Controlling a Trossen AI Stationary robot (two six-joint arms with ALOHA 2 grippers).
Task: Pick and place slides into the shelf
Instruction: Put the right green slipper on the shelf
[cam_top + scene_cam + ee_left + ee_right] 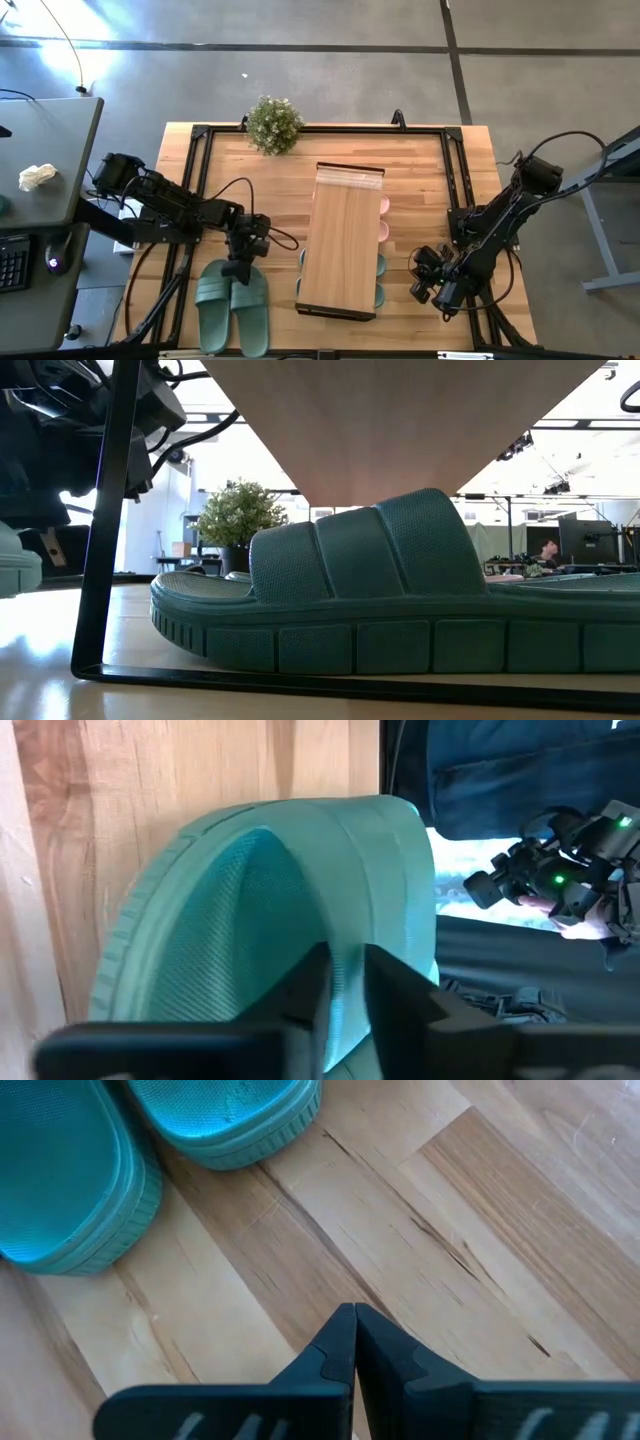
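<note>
From above I see a wooden table with a low light-wood shelf standing lengthwise at its middle. A small potted plant sits at the far edge.

My left gripper hangs over the near-left part of the table, at the strap end of a pair of sage green slides that lie side by side, touching, to the left of the shelf. In the left wrist view the left gripper has its two dark fingers closing at the edge of one green slide, with only a thin strip of green between them.

My right gripper waits over bare wood near the right end of the table, well apart from the green pair and just right of the shelf. In the right wrist view the right gripper has its fingers pressed together on nothing, and two green soles lie beyond them on the wood, not touching them.

Under the shelf's right side, pink slides peek out toward the far end and green slides nearer me. The low view is filled by one green slide under the shelf's plank.
</note>
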